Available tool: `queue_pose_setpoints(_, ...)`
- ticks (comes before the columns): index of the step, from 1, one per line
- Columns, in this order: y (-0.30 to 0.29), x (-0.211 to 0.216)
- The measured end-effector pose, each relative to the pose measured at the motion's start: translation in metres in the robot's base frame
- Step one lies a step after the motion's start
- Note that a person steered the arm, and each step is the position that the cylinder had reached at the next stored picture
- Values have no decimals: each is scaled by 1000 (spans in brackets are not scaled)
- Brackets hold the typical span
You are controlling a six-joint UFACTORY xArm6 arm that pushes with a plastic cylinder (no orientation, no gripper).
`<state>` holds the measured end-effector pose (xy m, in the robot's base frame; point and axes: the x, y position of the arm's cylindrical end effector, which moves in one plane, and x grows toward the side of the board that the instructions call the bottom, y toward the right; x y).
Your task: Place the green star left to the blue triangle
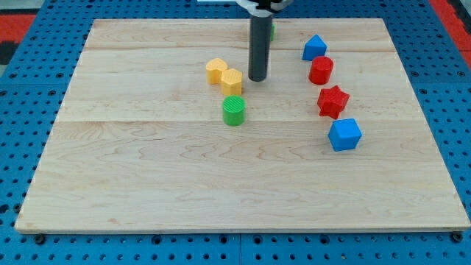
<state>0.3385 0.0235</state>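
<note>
My tip (257,78) rests on the board just right of the two yellow blocks. A small green sliver (271,32), probably the green star, shows at the rod's right edge near the view's top; the rod hides most of it. The blue triangle (314,48) lies to the right of that sliver, near the board's top edge. My tip is below the green sliver and to the lower left of the blue triangle, touching neither.
A yellow block (216,71) and a yellow hexagonal block (232,80) sit together left of my tip. A green cylinder (234,110) lies below them. A red cylinder (321,70), a red star (333,101) and a blue cube (344,135) run down the right side.
</note>
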Motion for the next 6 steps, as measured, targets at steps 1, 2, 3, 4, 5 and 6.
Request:
queue_pose_setpoints(1, -5, -43)
queue_pose_setpoints(2, -34, -92)
queue_pose_setpoints(3, -41, -144)
queue_pose_setpoints(4, -46, -145)
queue_pose_setpoints(5, -17, -145)
queue_pose_setpoints(6, 24, -146)
